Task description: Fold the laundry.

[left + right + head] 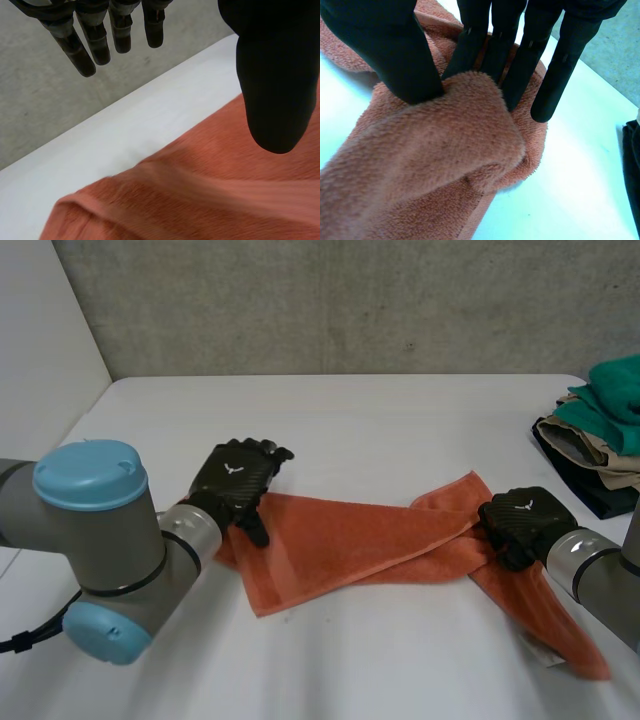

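Observation:
An orange towel [350,540] lies stretched across the middle of the white table [380,420], twisted near its right end. My left hand [235,480] hovers over the towel's left end with its fingers [82,47] straight and apart from the cloth [200,190]; it is open and holds nothing. My right hand [518,523] sits on the towel's right part, where the cloth bunches. In the right wrist view its thumb [390,50] and fingers [485,45] pinch a raised fold of the towel [450,145].
A pile of folded clothes [600,430], green on top with beige and black beneath, sits at the table's right edge, close to my right arm. A grey wall runs behind the table's far edge.

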Motion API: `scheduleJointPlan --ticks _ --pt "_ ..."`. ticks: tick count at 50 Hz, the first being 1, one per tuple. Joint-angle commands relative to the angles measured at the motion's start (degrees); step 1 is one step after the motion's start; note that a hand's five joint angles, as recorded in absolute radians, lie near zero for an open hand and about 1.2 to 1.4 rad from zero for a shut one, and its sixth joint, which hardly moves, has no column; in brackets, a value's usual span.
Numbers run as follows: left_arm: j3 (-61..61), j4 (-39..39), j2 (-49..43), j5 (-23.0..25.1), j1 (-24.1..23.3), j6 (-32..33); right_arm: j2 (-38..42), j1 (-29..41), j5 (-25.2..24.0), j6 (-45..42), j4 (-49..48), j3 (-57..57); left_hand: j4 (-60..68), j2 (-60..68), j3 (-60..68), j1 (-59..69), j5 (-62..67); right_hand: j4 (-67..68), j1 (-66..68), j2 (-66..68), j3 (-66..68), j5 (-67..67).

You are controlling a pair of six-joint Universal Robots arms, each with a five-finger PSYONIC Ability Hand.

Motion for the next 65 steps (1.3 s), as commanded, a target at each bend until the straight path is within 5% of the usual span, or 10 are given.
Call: scheduleJointPlan --ticks 1,11,44,48,56,65 --pt "-3.5 -9.4 3.1 0.2 -4.8 0.2 -0.2 0.0 0.3 -0.2 0.1 0.2 -0.8 -1.1 -1.4 -0.4 -2.0 2.8 0.0 2.9 2.9 2.2" --pt "-3.4 -8.4 -3.4 -8.7 -7.4 2.2 -0.1 1.3 0.3 -1.0 0.1 1.5 9.4 9.2 8.8 9.9 8.2 3.8 1.0 3.9 3.9 3.2" --pt "5.7 -2.4 -12.0 -8.2 -5.0 7.9 -0.1 2.4 0.1 -3.8 -0.4 3.5 20.4 20.1 19.8 20.8 19.2 7.0 4.2 7.1 7.1 6.4" --pt "8.4 -2.5 -13.6 -8.1 -4.6 8.5 -0.1 2.8 0.2 -4.1 -0.4 3.5 26.4 26.2 25.8 26.9 25.2 7.0 4.2 7.1 7.1 6.4" --pt "12.4 -2.3 -16.4 -6.1 -3.7 8.2 0.0 2.8 0.2 -4.5 -0.6 3.6 68.4 68.2 67.8 68.9 67.2 7.2 4.4 7.3 7.2 6.5" --pt "11.6 -7.9 -6.7 -2.6 -2.8 4.5 -1.7 2.2 0.4 -4.1 0.1 1.4 68.5 68.2 67.9 68.9 67.3 7.2 4.4 7.3 7.2 6.5"
